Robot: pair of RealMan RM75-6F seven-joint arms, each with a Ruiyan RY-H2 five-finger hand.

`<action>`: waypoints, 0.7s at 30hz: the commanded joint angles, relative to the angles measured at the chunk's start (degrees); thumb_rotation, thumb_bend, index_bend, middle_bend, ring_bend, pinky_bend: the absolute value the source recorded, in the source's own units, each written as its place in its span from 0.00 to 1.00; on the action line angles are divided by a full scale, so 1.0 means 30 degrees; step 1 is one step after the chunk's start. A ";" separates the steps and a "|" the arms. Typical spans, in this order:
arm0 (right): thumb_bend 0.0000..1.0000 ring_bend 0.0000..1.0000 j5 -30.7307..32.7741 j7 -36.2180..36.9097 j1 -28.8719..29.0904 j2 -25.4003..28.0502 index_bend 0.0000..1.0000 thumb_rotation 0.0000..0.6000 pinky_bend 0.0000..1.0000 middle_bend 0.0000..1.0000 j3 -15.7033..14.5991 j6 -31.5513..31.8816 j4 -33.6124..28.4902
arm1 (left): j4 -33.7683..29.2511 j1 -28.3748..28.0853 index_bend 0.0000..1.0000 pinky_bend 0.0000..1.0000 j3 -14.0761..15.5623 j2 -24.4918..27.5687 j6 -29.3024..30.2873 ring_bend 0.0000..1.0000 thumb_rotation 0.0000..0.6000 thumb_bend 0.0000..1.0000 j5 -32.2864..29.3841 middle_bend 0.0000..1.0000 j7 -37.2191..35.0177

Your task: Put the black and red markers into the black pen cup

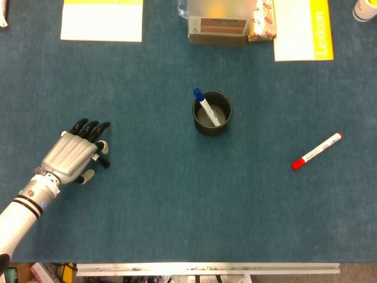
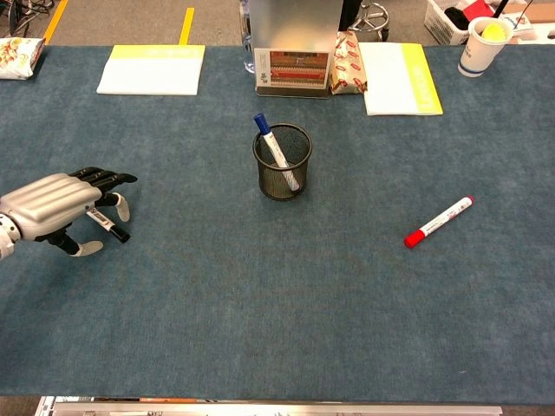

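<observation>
The black marker (image 1: 102, 161) lies on the blue table top at the left, mostly covered by my left hand (image 1: 72, 155). In the chest view the left hand (image 2: 56, 204) arches over the marker (image 2: 111, 227), fingers spread above it and thumb on the near side; no grip shows. The black mesh pen cup (image 1: 203, 127) stands mid-table with a blue marker (image 1: 204, 105) in it. The red marker (image 1: 317, 151) lies on the right, also visible in the chest view (image 2: 439, 222). My right hand is in neither view.
A white and yellow notepad (image 1: 101, 20) lies at the back left. A box (image 1: 218, 26), a snack pack and a yellow-edged booklet (image 1: 301, 29) line the back edge. A paper cup (image 2: 481, 45) stands at the far right corner.
</observation>
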 commanded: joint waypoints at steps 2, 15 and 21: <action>0.00 0.19 0.0013 0.0027 -0.0001 0.0012 0.32 1.00 0.32 0.20 0.0011 -0.0009 -0.0002 | 0.0139 -0.0127 0.35 0.03 0.0021 -0.0169 -0.0135 0.00 1.00 0.29 -0.0043 0.00 0.0049; 0.00 0.19 0.0016 0.0010 0.0005 -0.0009 0.32 1.00 0.32 0.20 -0.0012 -0.0116 0.0010 | 0.0309 -0.0163 0.41 0.03 0.0175 -0.0364 0.0116 0.00 1.00 0.34 -0.0031 0.00 -0.0103; 0.00 0.19 0.0025 -0.0026 0.0004 -0.0038 0.32 1.00 0.32 0.20 -0.0023 -0.0153 0.0018 | 0.0482 -0.0206 0.41 0.03 0.0201 -0.0419 0.0073 0.00 1.00 0.35 -0.0147 0.00 -0.0159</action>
